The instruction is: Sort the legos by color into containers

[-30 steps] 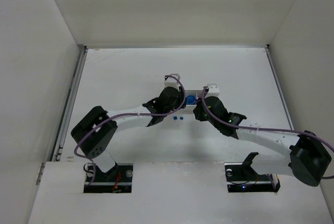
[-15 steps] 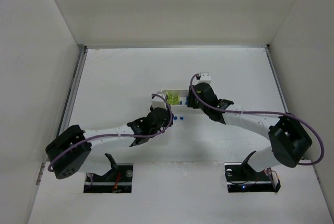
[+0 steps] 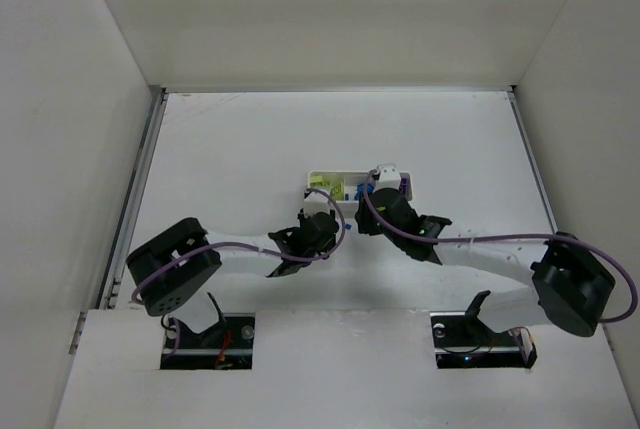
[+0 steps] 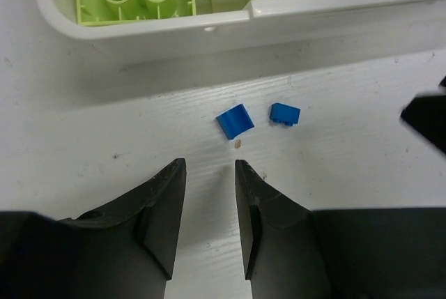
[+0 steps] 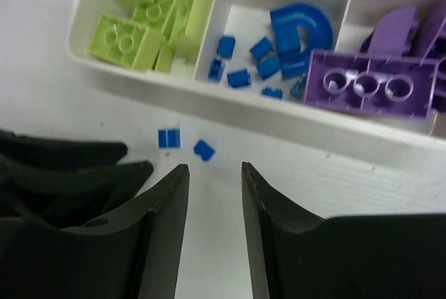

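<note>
The white three-compartment tray (image 3: pixel 312 177) lies mid-table. Yellow-green legos (image 5: pixel 143 20) fill its left compartment, blue legos (image 5: pixel 279 48) the middle one and purple legos (image 5: pixel 369 83) the right one. Two tiny loose blue legos (image 4: pixel 235 120) (image 4: pixel 285 113) lie on the table just in front of the tray's near wall; the right wrist view also shows this pair (image 5: pixel 168 138) (image 5: pixel 204 150). My left gripper (image 4: pixel 209 166) stands open just short of them, nothing between its fingers. My right gripper (image 5: pixel 214 168) is open too, beside the same pair, holding nothing.
The left gripper's black fingers (image 5: pixel 70 166) sit close at the left of the right wrist view, so both grippers crowd the same spot. White walls enclose the table on the left, right and far sides.
The left gripper has come down at the tray's near side, beside the two loose blue legos. The right gripper's jaws stand wider than a second ago.
</note>
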Motion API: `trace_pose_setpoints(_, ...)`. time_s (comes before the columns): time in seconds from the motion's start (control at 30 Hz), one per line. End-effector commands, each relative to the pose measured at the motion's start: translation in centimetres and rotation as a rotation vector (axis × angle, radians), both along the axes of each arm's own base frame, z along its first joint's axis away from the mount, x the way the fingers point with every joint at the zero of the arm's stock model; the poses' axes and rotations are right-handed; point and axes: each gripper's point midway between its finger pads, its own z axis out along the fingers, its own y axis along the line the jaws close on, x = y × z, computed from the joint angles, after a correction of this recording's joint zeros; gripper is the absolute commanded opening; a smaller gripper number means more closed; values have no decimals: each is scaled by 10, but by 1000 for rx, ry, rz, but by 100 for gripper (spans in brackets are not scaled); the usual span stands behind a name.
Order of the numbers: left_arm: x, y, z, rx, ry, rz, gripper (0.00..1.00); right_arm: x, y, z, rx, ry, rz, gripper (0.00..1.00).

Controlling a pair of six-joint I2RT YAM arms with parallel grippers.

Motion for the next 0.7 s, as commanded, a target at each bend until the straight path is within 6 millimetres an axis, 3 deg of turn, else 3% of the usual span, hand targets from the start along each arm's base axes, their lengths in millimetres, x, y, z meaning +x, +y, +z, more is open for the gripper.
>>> trace_pose_setpoints(0.0, 15, -25, 26, -85, -57, 13, 32, -8, 2, 0, 46, -7, -15, 42)
trace_pose_setpoints(0.33, 23, -37, 13, -67, -45, 22, 32, -23, -8, -26, 60, 38, -44, 42)
trace_pose_setpoints(0.67, 30, -26, 0, 7, -65, 74, 21, -26, -4, -33, 59, 50, -18, 45)
